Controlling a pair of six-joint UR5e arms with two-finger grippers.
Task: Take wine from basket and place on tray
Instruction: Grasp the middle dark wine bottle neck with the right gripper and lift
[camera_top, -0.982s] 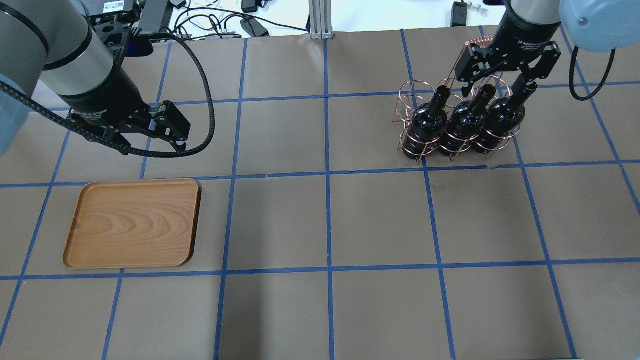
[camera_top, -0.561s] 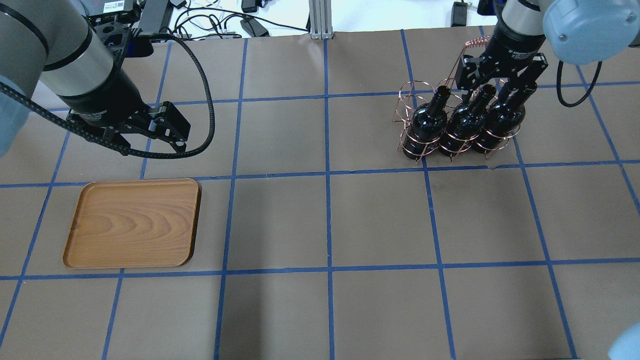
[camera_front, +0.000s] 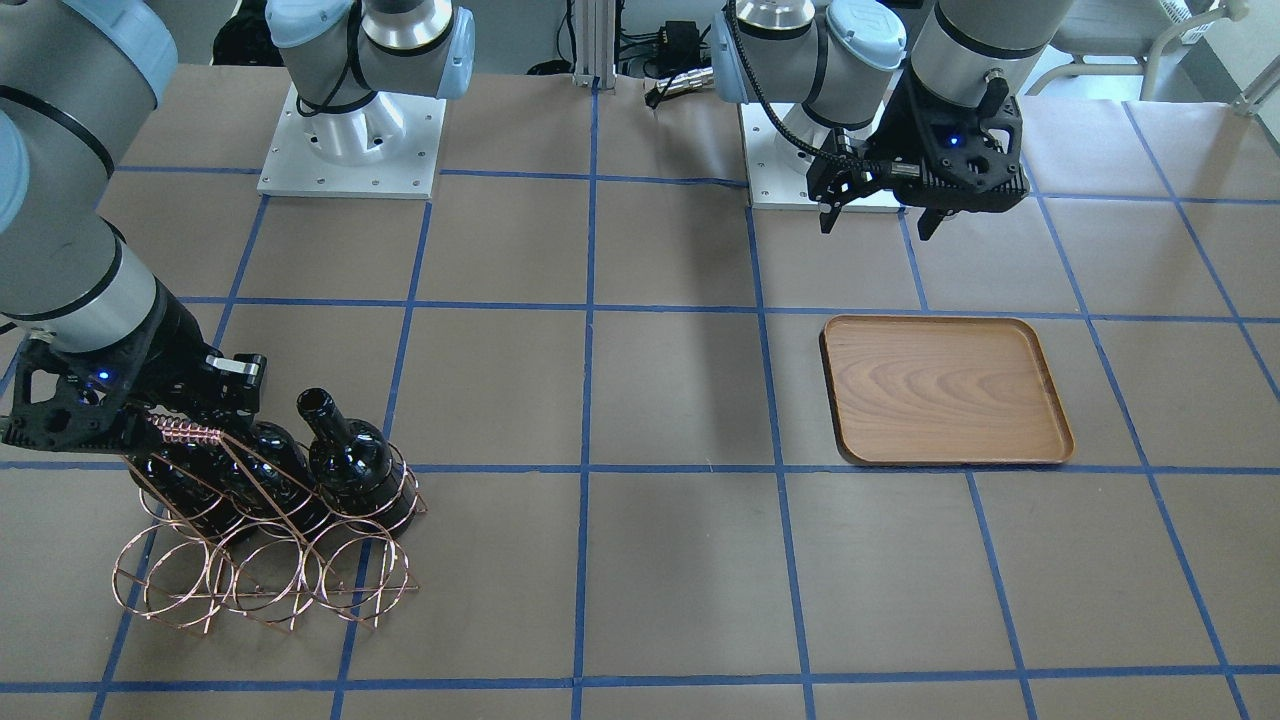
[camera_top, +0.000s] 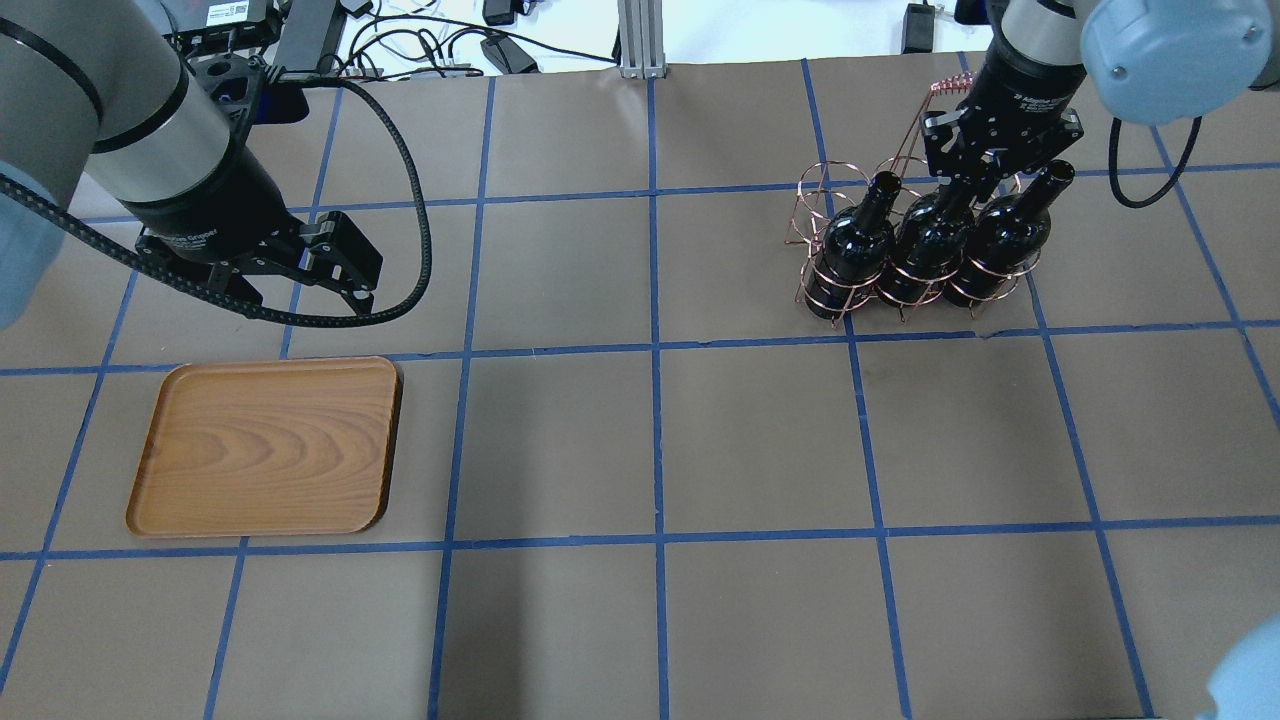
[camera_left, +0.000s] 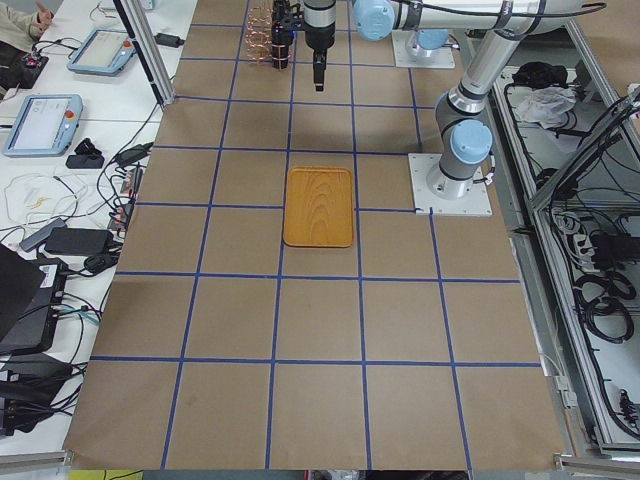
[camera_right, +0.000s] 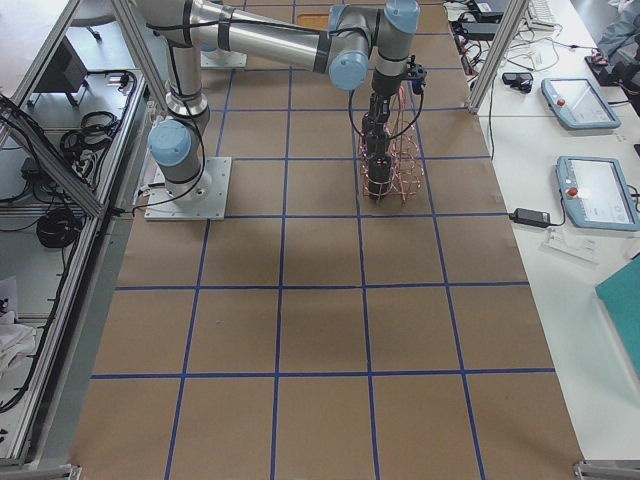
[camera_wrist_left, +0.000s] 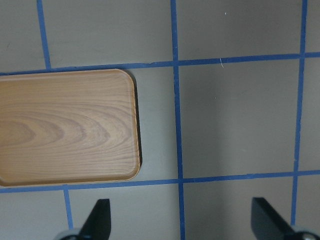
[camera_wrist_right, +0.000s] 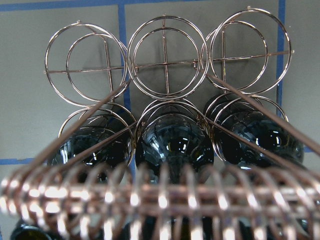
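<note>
the wine, a glossy near-black bottle, stands in the middle ring of the basket, in the row on the robot's side. the left bottle and the right bottle stand in the rings just beside it, and their necks and mouths are free to see. the far row of the basket has three more wire rings. the coiled handle arches over the basket. the right gripper sits low beside this handle, over the neck of the wine, and its body hides most of that neck. its fingers stand narrow on both sides of the neck, but i cannot tell if they press it. the wooden tray lies flat on the table, well apart from the basket, toward the robot's left and a little nearer to the robot. the left gripper hangs above the table, far from the basket on that same side, with jaws wide apart and nothing between them.
</note>
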